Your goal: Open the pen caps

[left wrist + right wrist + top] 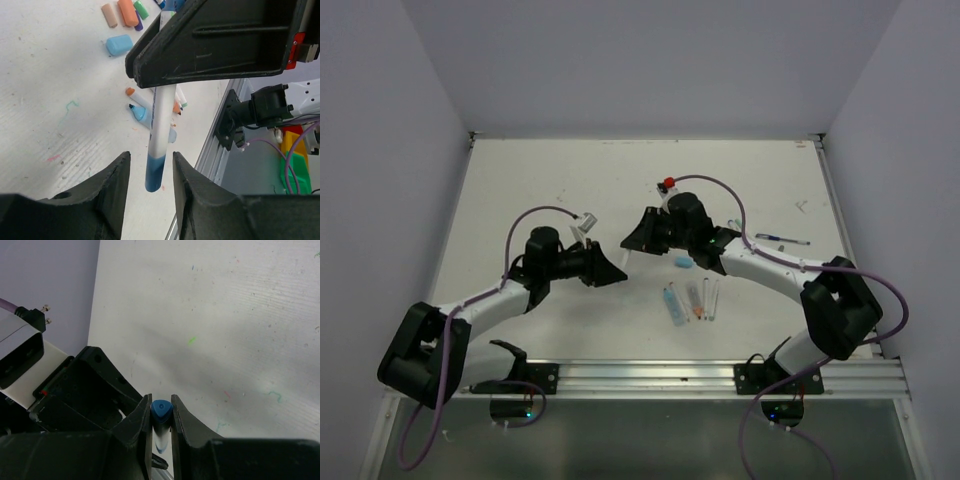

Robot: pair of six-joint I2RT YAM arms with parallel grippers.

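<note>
A white pen (161, 125) with a dark blue end (154, 172) hangs in the air above the table. My right gripper (161, 399) is shut on it just below its other blue, three-sided end (161, 409). In the left wrist view one broad black finger (215, 45) of that gripper covers the pen's upper part. My left gripper (150, 160) is open, its jaws either side of the dark blue end with a gap on both sides. I cannot tell which end is the cap. Loose pen caps lie on the table: light blue (119, 45), orange (128, 12), green (141, 9).
Uncapped pens lie side by side under the grippers (140, 112), seen from above near the front rail (697, 300). Another pen (782, 239) lies at the right. A light blue cap (681, 262) sits beside my right arm. The aluminium rail (720, 375) borders the near edge.
</note>
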